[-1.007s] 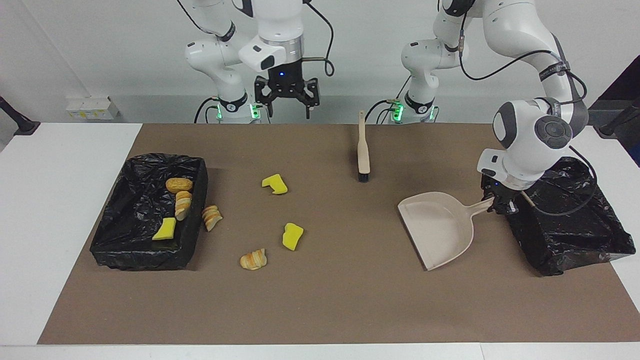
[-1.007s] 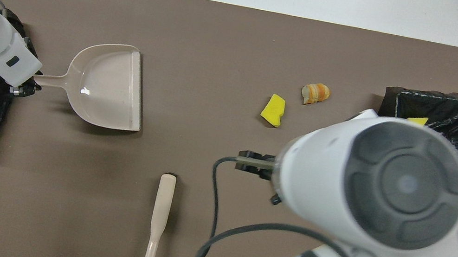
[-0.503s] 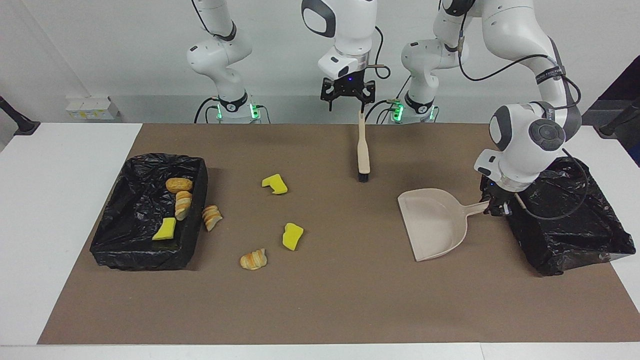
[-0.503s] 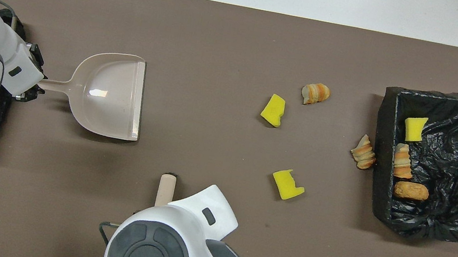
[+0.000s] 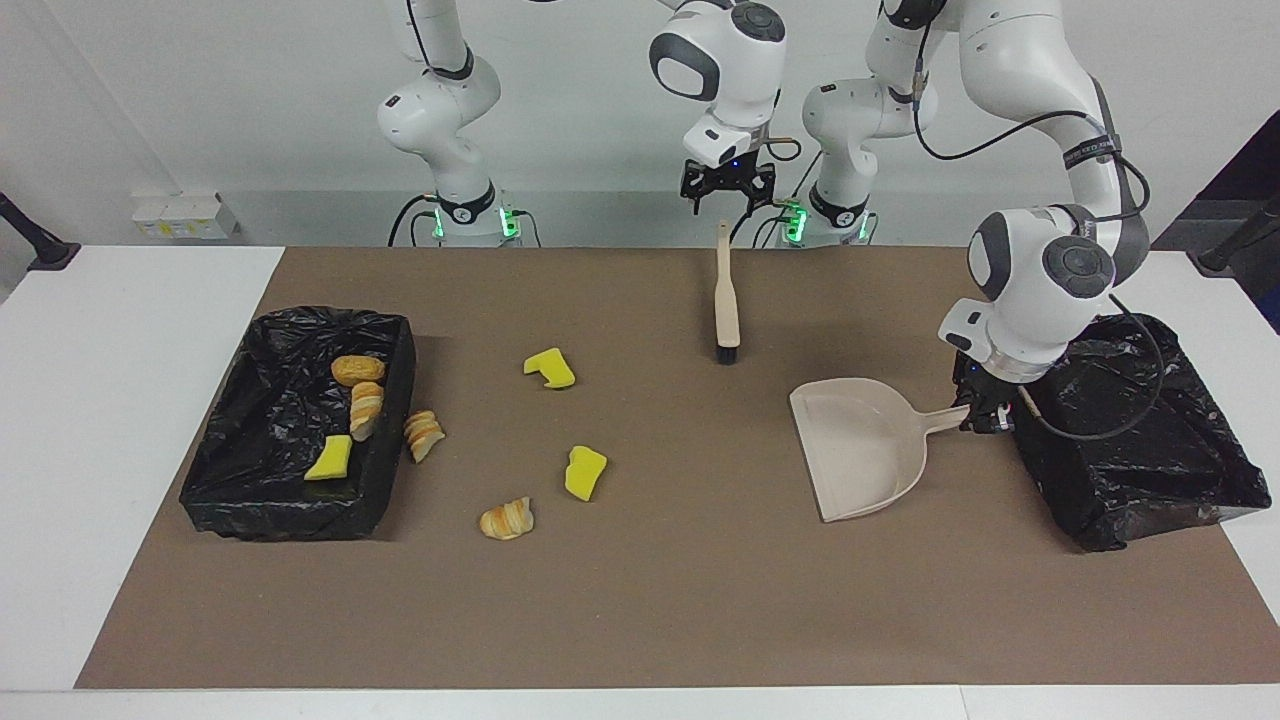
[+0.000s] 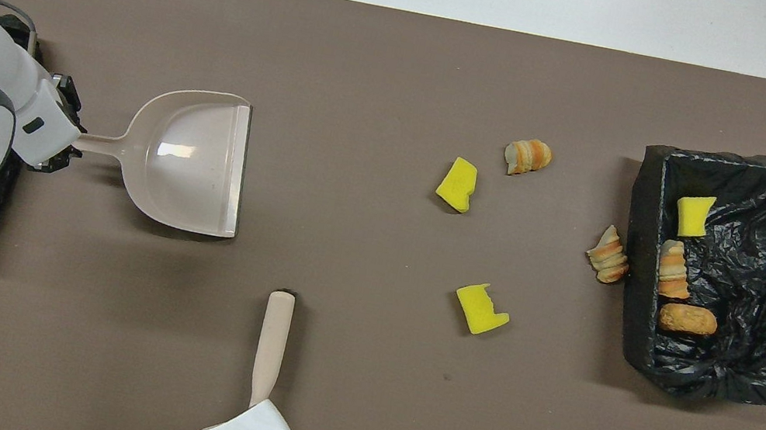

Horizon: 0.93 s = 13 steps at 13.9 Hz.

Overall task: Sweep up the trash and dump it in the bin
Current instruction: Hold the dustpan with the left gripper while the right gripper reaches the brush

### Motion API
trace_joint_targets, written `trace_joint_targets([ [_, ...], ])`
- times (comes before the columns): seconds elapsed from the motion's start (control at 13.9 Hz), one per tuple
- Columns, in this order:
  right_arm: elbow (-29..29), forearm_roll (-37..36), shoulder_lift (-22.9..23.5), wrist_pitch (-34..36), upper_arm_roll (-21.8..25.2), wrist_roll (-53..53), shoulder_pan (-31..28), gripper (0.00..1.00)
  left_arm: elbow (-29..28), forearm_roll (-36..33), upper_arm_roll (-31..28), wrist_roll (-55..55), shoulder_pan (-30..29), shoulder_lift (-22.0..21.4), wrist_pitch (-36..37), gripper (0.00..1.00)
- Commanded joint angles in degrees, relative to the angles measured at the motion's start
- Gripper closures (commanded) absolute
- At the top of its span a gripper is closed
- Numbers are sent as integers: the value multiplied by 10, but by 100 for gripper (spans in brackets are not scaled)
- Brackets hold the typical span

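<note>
Currently four bits of trash (image 5: pixel 508 519) lie on the mat beside the bin (image 5: pixel 290 500), three inside. Your right gripper (image 5: pixel 728 193), jaws spread, hangs over the brush (image 5: pixel 727 300) handle; descend squarely. Left gripper (image 5: pixel 982 412) pinches the dustpan (image 5: pixel 860 455) handle.

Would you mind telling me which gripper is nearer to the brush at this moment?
The right. The right gripper hangs open high above the brush's handle. The left gripper is away at the dustpan's handle, shut on it.
</note>
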<state>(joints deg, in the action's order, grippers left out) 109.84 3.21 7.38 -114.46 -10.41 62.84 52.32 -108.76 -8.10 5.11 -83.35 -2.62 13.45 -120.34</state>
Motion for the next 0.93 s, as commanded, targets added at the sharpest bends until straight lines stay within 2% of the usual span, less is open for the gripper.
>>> trace_joint_targets([
  [0.0, 60, -22, 10, -81, 1, 5, 9, 3, -31, -13, -4, -10, 6, -19, -18, 100],
  [0.22, 120, -18, -12, -140, 0, -17, 9, 4, -35, -13, -3, -10, 6, -20, -24, 100],
  [0.36, 124, -15, -4, -151, 0, -10, 13, 9, -35, -13, -3, -11, 5, -20, -25, 100],
  [0.79, 123, -12, 10, -192, 0, 10, 16, 36, -35, -14, -3, -17, 2, -21, -26, 100],
  [0.86, 122, -11, 12, -194, 0, 9, 15, 36, -35, -14, -3, -16, 2, -21, -26, 100],
])
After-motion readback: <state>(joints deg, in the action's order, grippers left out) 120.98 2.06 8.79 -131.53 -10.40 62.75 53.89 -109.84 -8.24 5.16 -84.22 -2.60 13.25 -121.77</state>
